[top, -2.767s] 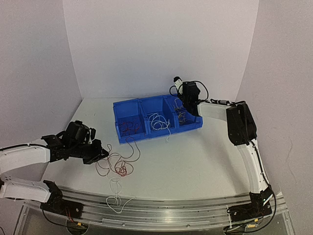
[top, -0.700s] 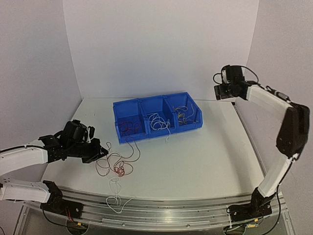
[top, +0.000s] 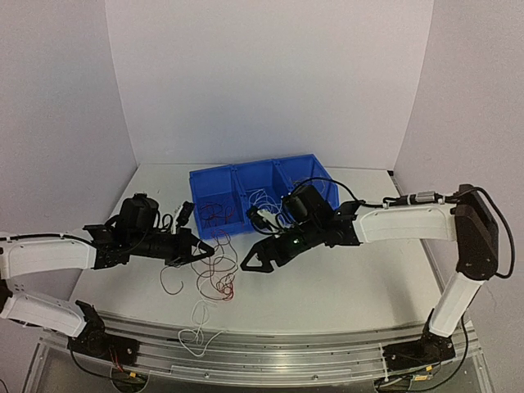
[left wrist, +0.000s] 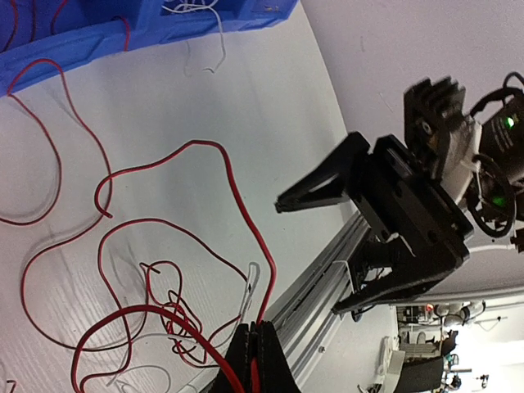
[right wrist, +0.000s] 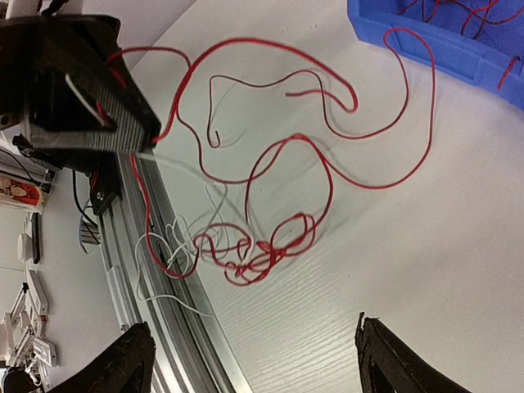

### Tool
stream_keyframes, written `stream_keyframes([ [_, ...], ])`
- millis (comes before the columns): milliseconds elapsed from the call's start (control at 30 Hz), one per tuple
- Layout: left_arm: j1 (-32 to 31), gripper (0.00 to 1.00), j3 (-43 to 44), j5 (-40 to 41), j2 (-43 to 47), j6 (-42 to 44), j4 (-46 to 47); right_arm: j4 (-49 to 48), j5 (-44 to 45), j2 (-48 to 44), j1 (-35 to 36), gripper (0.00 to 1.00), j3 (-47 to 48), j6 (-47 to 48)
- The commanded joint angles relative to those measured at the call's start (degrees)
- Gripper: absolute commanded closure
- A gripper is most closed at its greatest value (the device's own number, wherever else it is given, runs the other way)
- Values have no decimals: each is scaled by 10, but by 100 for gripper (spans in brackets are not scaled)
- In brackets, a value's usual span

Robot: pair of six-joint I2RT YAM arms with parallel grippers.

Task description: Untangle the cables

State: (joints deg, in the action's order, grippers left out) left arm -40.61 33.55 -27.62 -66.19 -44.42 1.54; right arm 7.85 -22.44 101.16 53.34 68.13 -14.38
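The left claw [left wrist: 254,360] is clenched on a red cable [top: 219,278] and should hold it tight and steady. The right claw [top: 255,255] is wide open with nothing in it. I think it should come down slowly, pinch just one red loop away from the knot [right wrist: 262,250], then pull gently to the right. The knot lies on the table [top: 344,270] between the two claws, a bit nearer. A white cable [top: 196,327] lies nearer still, and the blue bin [top: 214,176] sits farther back.

Left hand [left wrist: 253,340] mostly beyond its wrist view's lower edge.
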Motion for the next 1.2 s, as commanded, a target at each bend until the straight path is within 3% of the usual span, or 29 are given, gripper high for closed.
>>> stream_keyframes([
  [0, -20, 100, 26, -46, -14, 21, 83, -61, -25, 36, -2, 22, 43, 21],
  [200, -26, 100, 26, -46, -27, 21, 99, -74, -81, 65, 5, 31, 57, 5],
  [267, -26, 100, 27, -46, -31, 21, 104, -73, -97, 73, 9, 40, 63, 4],
  [300, -26, 100, 28, -44, -33, 22, 105, -74, -98, 76, 10, 51, 66, 2],
  [367, -26, 100, 31, -39, -34, 24, 104, -74, -83, 76, 10, 89, 66, -8],
  [400, -26, 100, 32, -33, -33, 25, 102, -73, -63, 71, 10, 100, 62, -14],
  [433, -26, 100, 33, -23, -31, 25, 96, -71, -38, 64, 10, 100, 58, -20],
  [467, -26, 92, 36, -7, -29, 25, 81, -67, -8, 51, 9, 100, 52, -22],
  [500, -26, 74, 39, 11, -26, 25, 63, -61, 19, 41, 9, 100, 46, -26],
  [567, -26, 26, 43, 41, -19, 25, 28, -50, 71, 15, 9, 100, 36, -34],
  [600, -26, 8, 42, 53, -13, 23, 15, -42, 86, 4, 10, 100, 33, -40],
  [633, -26, 2, 41, 63, -8, 21, 4, -36, 106, -9, 10, 100, 29, -48],
  [767, -26, 0, 32, 100, 21, 9, -45, 10, 170, -53, 10, 100, 22, -106],
  [900, -27, 0, 19, 108, 32, -14, -60, 41, 175, -72, 10, 100, 26, -142],
  [1167, -39, 0, 9, 129, -4, -30, -98, 107, 244, -141, 9, 100, 51, -135],
])
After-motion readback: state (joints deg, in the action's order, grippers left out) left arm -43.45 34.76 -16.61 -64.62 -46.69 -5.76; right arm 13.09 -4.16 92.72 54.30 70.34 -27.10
